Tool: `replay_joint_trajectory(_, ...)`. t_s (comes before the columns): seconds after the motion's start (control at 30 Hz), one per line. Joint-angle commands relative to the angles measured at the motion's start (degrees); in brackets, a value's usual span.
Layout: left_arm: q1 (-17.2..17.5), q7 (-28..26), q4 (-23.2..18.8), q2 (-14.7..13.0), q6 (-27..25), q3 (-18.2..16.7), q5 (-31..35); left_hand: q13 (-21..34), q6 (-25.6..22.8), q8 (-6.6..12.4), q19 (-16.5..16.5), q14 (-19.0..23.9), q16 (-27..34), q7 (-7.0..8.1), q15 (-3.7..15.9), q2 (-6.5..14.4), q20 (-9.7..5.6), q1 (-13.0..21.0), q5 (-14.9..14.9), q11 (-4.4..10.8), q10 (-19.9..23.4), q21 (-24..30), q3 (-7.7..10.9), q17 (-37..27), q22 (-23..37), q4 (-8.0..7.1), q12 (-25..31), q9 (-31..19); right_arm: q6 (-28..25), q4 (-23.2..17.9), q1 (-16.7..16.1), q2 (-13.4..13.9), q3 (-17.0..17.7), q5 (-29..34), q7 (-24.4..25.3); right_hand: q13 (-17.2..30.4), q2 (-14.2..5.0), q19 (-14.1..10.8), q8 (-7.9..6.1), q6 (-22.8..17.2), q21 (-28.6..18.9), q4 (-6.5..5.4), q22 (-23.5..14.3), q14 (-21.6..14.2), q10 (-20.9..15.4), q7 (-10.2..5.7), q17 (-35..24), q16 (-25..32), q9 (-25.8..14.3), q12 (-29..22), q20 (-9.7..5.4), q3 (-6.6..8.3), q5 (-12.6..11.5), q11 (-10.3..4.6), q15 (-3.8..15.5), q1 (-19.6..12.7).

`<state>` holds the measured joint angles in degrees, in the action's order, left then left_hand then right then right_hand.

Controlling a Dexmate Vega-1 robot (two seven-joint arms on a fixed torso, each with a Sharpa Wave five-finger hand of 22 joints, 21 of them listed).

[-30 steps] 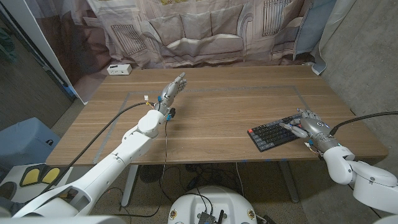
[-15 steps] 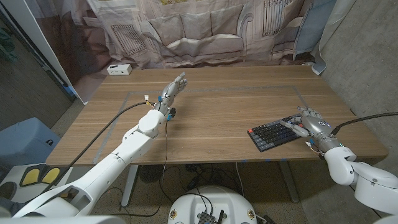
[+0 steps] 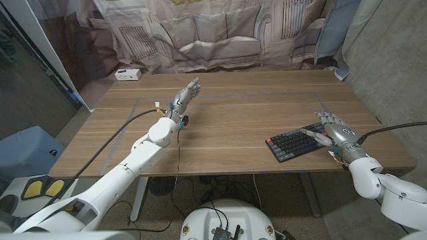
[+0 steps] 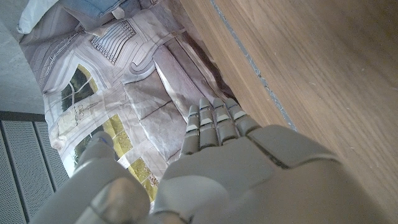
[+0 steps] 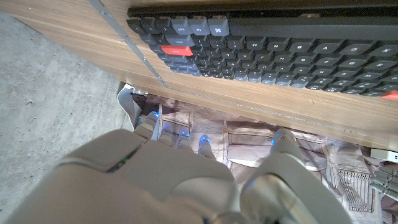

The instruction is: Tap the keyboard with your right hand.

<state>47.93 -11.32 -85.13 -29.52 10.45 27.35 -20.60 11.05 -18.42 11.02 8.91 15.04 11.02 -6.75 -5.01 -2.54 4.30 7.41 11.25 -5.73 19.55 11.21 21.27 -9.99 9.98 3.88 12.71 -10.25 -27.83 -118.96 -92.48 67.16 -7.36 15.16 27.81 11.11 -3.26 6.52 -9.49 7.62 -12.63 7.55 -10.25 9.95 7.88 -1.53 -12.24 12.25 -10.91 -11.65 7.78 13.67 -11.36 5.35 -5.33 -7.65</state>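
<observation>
Right hand [image 3: 337, 135], fingers spread and holding nothing, poised over the keyboard [image 3: 297, 142] at the table's [image 3: 227, 127] four o'clock edge, ready to tap; left hand [image 3: 185, 95], straight-fingered, idles near centre.

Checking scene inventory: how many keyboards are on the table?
1. The keyboard lies near the table's front right edge, by the right hand. The only other item on the table is a small white box at the far left corner.

One keyboard [image 3: 296, 143], one white box [image 3: 127, 74], and two hands on one table [image 3: 233, 113].
</observation>
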Motion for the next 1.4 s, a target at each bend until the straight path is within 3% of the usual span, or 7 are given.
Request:
replay_joint_trajectory(0.03,-0.09,0.16,0.41,0.03,0.36,0.02,-0.08,0.25,-0.45,-0.05,0.11,0.41,-0.17,0.1,-0.09,0.42,0.2,0.21,-0.17,-0.04,0.59,-0.05,0.09,-0.29,0.19,0.32,-0.19,-0.15,1.61,0.66,-0.41,-1.71,0.95,0.93,0.34,0.22,-0.07,-0.4,-0.34,0.08,0.05,0.18,-0.11,3.13,0.52,0.11,0.03,-0.25,-0.23,0.12,0.24,0.18,-0.18,-0.24,-0.43,-0.86)
replay_joint_trajectory(0.43,0.05,0.12,0.23,-0.06,0.66,-0.17,-0.13,0.25,-0.41,-0.08,0.1,0.35,-0.2,0.14,-0.12,0.55,0.19,0.26,-0.17,-0.04,0.58,-0.05,0.11,-0.29,0.19,0.4,-0.23,-0.15,2.52,0.81,-0.35,-3.41,1.41,1.92,0.47,0.21,0.02,-1.41,-1.4,-1.41,-0.15,0.18,-0.1,2.19,-0.97,0.35,0.05,0.02,-0.2,-0.51,-0.13,0.23,-0.13,-1.65,0.41,-0.94)
replay_joint_trajectory(0.63,0.29,0.17,0.12,-0.1,1.03,-0.29,-0.22,0.25,-0.43,-0.08,0.08,0.37,-0.19,0.08,-0.11,0.6,0.17,0.29,-0.18,-0.07,0.6,-0.05,0.12,-0.29,0.19,0.43,-0.24,-0.15,4.77,1.56,-0.08,-4.97,1.77,1.87,1.47,0.12,0.16,-6.57,-2.35,-4.08,-1.28,0.44,0.17,-0.24,-3.08,1.07,0.32,0.38,-0.13,-1.06,-5.95,0.5,-0.16,-1.74,2.34,-1.57)
replay_joint_trajectory(0.73,0.39,0.26,0.29,0.05,1.42,-0.39,-0.45,0.25,-0.44,-0.08,0.09,0.41,-0.17,0.08,-0.09,0.61,0.15,0.3,-0.18,-0.06,0.61,-0.04,0.12,-0.29,0.19,0.44,-0.24,-0.15,6.49,2.15,0.34,-6.14,1.82,1.7,2.32,0.08,0.3,-8.43,-2.59,-5.21,-1.59,0.57,0.27,-1.14,-3.76,1.6,0.43,0.44,-0.11,-1.19,-7.32,0.57,-0.18,-1.8,3.14,-1.83)
replay_joint_trajectory(1.4,1.32,0.42,0.08,-0.35,3.39,-1.26,-0.75,0.26,-0.45,-0.09,0.14,0.5,-0.15,0.12,-0.01,0.74,0.14,0.35,-0.2,0.0,0.7,-0.01,0.12,-0.29,0.19,0.56,-0.26,-0.15,14.84,5.4,4.47,-11.43,0.72,0.02,3.65,0.02,0.15,-13.53,-2.21,-5.78,-2.15,0.92,0.52,-4.17,-5.37,3.8,0.73,0.73,-0.06,-1.41,-10.21,1.12,-0.45,-0.78,3.5,-3.05)
